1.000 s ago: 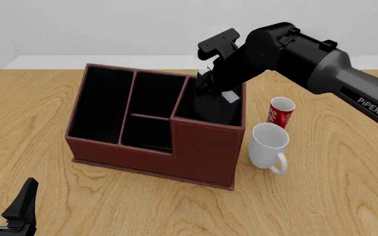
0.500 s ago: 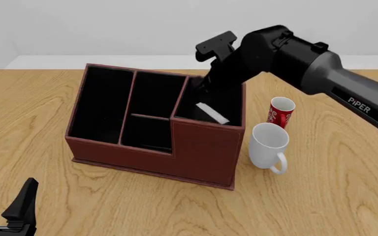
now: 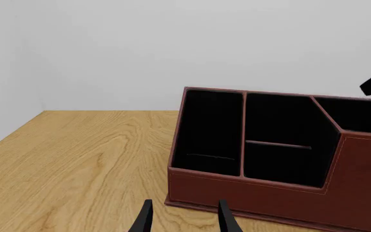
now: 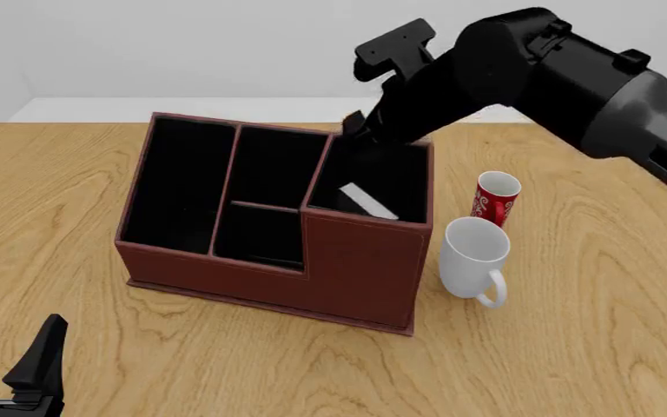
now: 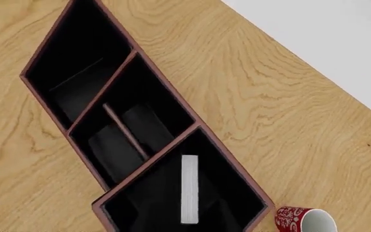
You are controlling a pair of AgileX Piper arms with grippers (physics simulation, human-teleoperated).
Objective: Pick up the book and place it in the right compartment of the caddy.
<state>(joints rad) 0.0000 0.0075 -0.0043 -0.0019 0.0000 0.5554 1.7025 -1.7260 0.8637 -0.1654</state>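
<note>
The caddy (image 4: 357, 261) is a reddish-brown box with black insides in the middle of the table; it also shows in both wrist views (image 3: 256, 188) (image 5: 148, 163). In its right compartment (image 4: 394, 174) (image 5: 227, 186) lies the book (image 4: 366, 201) (image 5: 189, 188), tilted, with only its white page edge showing. My right gripper (image 4: 354, 124) hovers above that compartment's back wall, open and clear of the book. At the near left table edge my left gripper (image 4: 11, 334) (image 3: 185, 212) is open and holds nothing.
A white mug (image 4: 472, 252) stands just right of the caddy. Behind it is a red patterned cup (image 4: 497, 198) (image 5: 298, 220). The other three compartments of the caddy hold nothing. The right arm's black body reaches in from the upper right.
My right gripper has risen out of the right compartment and stands higher, leaving the book inside. The left gripper has not moved.
</note>
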